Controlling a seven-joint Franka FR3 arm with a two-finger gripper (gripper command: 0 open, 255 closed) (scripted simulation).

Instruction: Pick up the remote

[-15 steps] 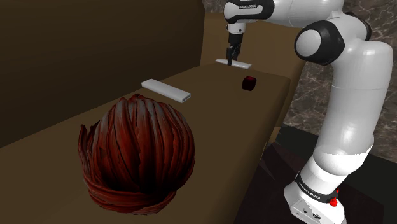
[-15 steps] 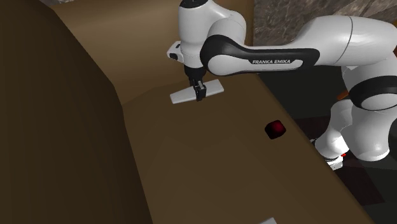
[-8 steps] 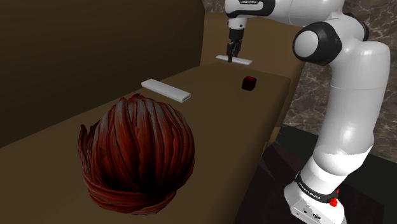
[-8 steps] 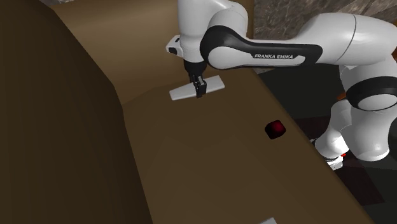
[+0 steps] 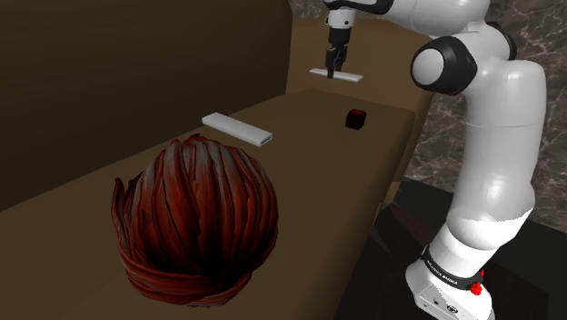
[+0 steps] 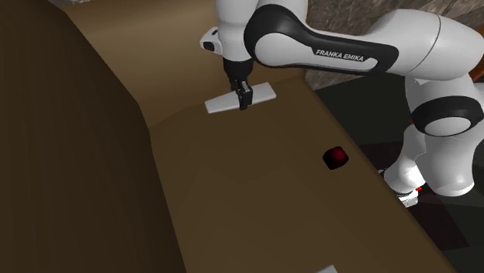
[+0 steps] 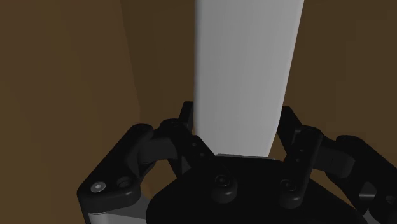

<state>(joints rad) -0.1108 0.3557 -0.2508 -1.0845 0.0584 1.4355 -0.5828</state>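
Looking like the lift stage: the gripper (image 5: 330, 69) is clamped across the middle of the pale grey remote (image 5: 345, 76), which seems to hang just clear of the tabletop (image 5: 309, 156), around 11 o'clock from the small dark red block (image 5: 354, 118). Next move, I'd say: straight up, remote level, grip firm.

On my shoulder feed, a big dark red ribbed ball (image 5: 195, 218) sits nearest the camera on the brown tabletop (image 5: 309, 182). Beyond it I see a flat white bar (image 5: 238, 129) lying near the tall brown back panel (image 5: 118, 73). A small dark red cube (image 5: 355, 118) rests close to the tabletop's open edge, well apart from the bar. A mottled stone wall (image 5: 545, 118) stands behind, above dark floor (image 5: 400, 273).
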